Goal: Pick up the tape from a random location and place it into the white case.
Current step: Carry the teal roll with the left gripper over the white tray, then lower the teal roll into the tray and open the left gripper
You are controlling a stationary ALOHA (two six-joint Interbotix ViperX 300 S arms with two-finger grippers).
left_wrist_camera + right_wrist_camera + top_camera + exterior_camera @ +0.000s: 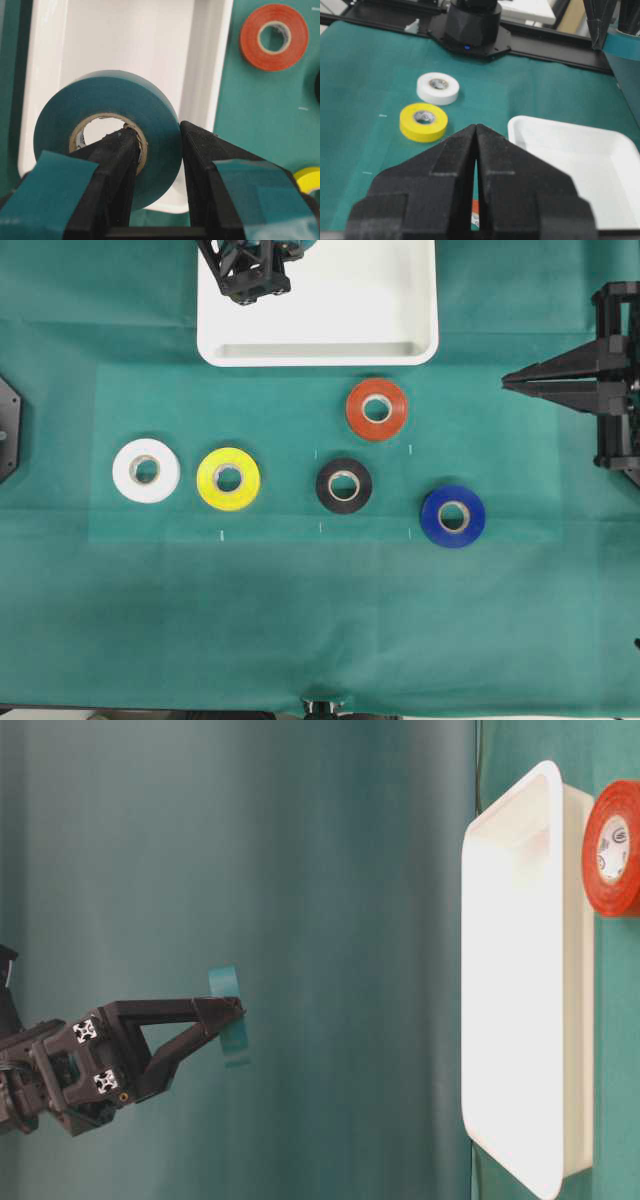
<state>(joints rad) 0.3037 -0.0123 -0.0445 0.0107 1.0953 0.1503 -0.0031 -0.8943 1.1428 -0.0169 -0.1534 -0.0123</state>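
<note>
The left gripper (157,142) pinches the teal roll of tape with a pale cardboard core (107,132), one finger through its hole, above the large shallow white rectangular plastic case (125,45). An orange roll (274,37) lies at two o'clock. The right gripper (476,131) rests closed, holding nothing.

Six tape rolls (228,479); one white case (400,350).
</note>
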